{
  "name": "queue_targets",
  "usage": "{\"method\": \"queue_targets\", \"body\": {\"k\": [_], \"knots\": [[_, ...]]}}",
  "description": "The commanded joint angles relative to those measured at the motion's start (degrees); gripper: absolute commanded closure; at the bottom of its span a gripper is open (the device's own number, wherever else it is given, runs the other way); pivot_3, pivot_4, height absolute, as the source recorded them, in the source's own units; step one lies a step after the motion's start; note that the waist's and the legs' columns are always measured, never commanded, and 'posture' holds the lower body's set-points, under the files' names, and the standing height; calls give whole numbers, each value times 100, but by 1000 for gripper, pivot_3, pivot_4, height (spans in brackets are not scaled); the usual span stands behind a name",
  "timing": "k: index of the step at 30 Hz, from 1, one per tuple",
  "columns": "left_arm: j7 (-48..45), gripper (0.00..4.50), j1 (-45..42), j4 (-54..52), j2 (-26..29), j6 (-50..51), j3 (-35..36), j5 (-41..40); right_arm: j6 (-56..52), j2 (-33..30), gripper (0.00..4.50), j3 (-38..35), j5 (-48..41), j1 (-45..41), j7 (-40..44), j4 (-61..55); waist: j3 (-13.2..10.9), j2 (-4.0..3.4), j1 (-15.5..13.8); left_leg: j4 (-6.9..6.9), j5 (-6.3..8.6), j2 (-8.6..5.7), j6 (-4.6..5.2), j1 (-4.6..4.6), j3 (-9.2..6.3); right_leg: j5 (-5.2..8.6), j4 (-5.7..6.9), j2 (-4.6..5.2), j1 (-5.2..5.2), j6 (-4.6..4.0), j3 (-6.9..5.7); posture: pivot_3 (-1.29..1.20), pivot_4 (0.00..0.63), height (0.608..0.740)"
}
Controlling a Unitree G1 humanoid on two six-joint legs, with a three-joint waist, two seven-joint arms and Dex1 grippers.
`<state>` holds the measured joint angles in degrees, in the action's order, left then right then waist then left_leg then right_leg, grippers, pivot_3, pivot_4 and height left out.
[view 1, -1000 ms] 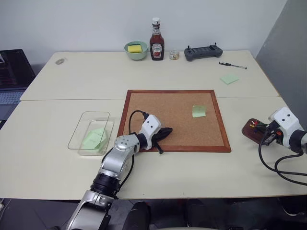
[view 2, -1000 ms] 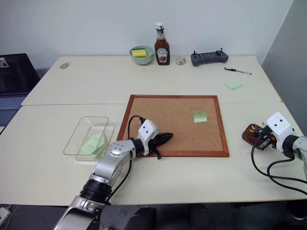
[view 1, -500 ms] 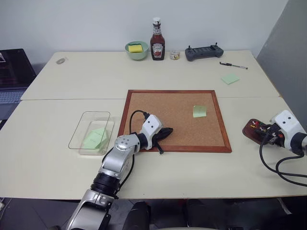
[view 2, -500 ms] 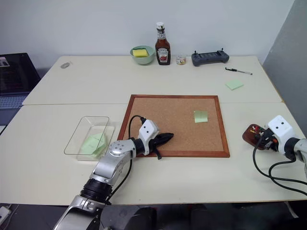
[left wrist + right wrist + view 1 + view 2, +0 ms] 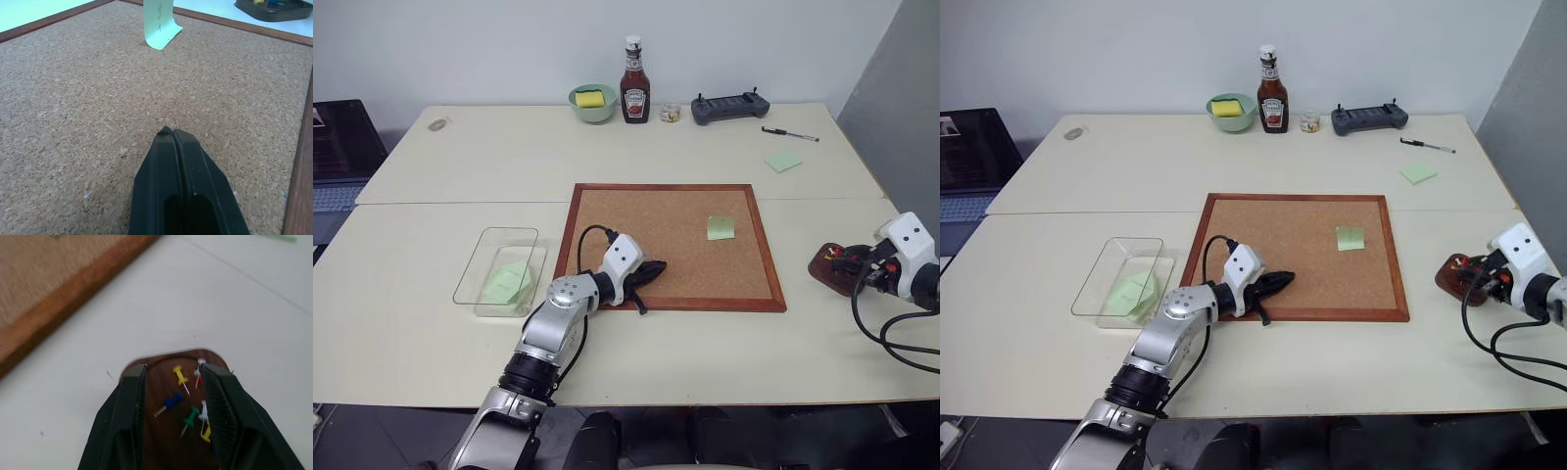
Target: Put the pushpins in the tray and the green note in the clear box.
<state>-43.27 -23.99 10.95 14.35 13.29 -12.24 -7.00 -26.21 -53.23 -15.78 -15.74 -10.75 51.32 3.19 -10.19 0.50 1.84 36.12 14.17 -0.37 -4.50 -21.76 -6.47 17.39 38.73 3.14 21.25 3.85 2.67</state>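
Hovering with right gripper point(image 5: 173, 377) fingers spread apart, right over the tray point(image 5: 166, 426) holding pushpins point(image 5: 182, 377). Resting left gripper point(image 5: 172, 133) pressed together on corkboard point(image 5: 73, 98), green note point(image 5: 159, 22) lying farther ahead.

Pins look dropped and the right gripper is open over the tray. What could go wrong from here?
1. The right gripper hangs open just above the tray; a careless move could knock it and scatter the pushpins.
2. A green note still sits on the corkboard, while the shut left gripper rests apart from it; closed fingers might crumple it.
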Motion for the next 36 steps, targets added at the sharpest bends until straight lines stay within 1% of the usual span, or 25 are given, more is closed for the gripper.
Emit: {"method": "queue_targets", "body": {"k": [1, 2, 3, 4, 5, 6, 10, 12, 13, 14, 18, 19, 20, 21, 24, 28, 36], "knots": [[38, 4315, -1, 151, -25, 92, 7, -8, -225, 68, 2680, -69, -576, -103, 277, -910, 0, 0, 1, 0, 0, 0, 0, 0, 0, 0, 0, 0, 1, 0, 0, 0, 150, 740], [61, 4129, -17, 153, -21, 59, 19, 17, -284, 121, 2676, -20, -653, -115, 269, -1073, 0, 0, 1, 0, 0, 0, 0, 0, 0, 0, 0, 0, 1, 0, 0, 0, 150, 740], [42, 4117, -31, 128, -25, 76, 51, -25, -367, 231, 2676, 73, -731, -141, 199, -1288, 0, 1, 0, 0, 0, 1, 0, 0, -1, 0, 0, 0, 1, 0, -1, 0, 150, 740], [22, 3891, -41, 110, -26, 94, 75, -62, -436, 306, 2676, 131, -777, -158, 145, -1436, -2, 3, 1, 0, 0, 1, 0, -1, -3, 0, 0, 0, 0, 1, -3, 0, 150, 740], [11, 3782, -44, 89, -33, 94, 100, -97, -505, 374, 2676, 178, -807, -169, 92, -1561, -2, 3, -1, 1, 0, 1, 0, -1, -3, 0, 0, -1, 0, 1, -3, 0, 150, 740], [25, 3524, -48, 75, -35, 85, 121, -108, -564, 441, 2676, 230, -831, -182, 35, -1674, -3, 4, -3, 1, 0, 0, 0, -2, -3, 0, 0, 0, 1, 2, -3, 0, 150, 740], [186, 2785, -80, -20, -35, -118, 235, -89, -725, 732, 2676, 494, -937, -187, -125, -2061, -10, 16, -9, 2, 0, 0, 0, -6, -7, -1, -1, 0, 4, 2, -6, 0, 150, 740], [222, 2406, -97, -87, -4, -203, 264, -65, -754, 780, 2676, 545, -925, -185, -181, -2107, -12, 19, -6, 2, 0, 1, 0, -9, -8, -1, 0, -1, 8, 1, -6, 0, 150, 740], [240, 2111, -124, -146, 26, -266, 277, -40, -746, 798, 2676, 566, -911, -178, -195, -2115, -12, 21, -6, 2, 0, 1, -1, -11, -8, -1, 0, -1, 10, 1, -6, 0, 150, 740], [253, 1975, -156, -202, 55, -316, 290, -23, -738, 815, 2676, 579, -906, -173, -208, -2121, -15, 24, -11, 2, 0, 0, 0, -12, -8, -1, 0, 0, 10, 1, -7, 0, 150, 740], [218, 1106, -438, -381, 135, -400, 367, -113, -680, 863, 2676, 595, -889, -70, -228, -2147, -25, 42, -13, 1, 0, 1, 0, -15, -9, -1, -2, -1, 13, 1, -8, 0, 150, 740], [188, 872, -552, -350, 141, -414, 383, -144, -672, 871, 2676, 598, -884, -45, -233, -2159, -26, 44, -15, 1, 0, 0, 0, -17, -11, -1, -2, -1, 13, 1, -10, 0, 150, 740], [160, 795, -659, -294, 144, -438, 392, -156, -671, 878, 2676, 602, -878, -33, -241, -2168, -27, 45, -17, 1, 0, 0, 0, -17, -11, -1, -2, 0, 13, 1, -11, 0, 150, 740], [117, 513, -787, -183, 139, -468, 390, -158, -686, 884, 2676, 603, -874, -27, -264, -2180, -27, 46, -17, 1, 0, -1, 0, -18, -11, -1, -3, 0, 13, 1, -11, 0, 150, 740], [-111, 16, -1118, 272, 115, -619, 311, -115, -746, 878, 2676, 579, -891, -6, -335, -2247, -28, 47, -17, 1, 0, -1, -1, -19, -10, -1, -6, 0, 12, 1, -11, 0, 150, 740], [-395, 16, -1543, 1209, -14, -1070, 198, 10, -850, 854, 2676, 511, -952, 73, -412, -2410, -28, 48, 7, -1, 0, 0, 0, -18, -9, -1, -6, -1, 14, 1, -11, 0, 150, 740], [-337, 16, -2875, 3792, -654, -2158, 324, 242, -1129, 868, 2676, 311, -1118, 330, -691, -2917, -41, 69, -21, 3, 0, -4, 0, -31, -14, -1, -12, 0, 16, 1, -18, 0, 150, 740]]}}
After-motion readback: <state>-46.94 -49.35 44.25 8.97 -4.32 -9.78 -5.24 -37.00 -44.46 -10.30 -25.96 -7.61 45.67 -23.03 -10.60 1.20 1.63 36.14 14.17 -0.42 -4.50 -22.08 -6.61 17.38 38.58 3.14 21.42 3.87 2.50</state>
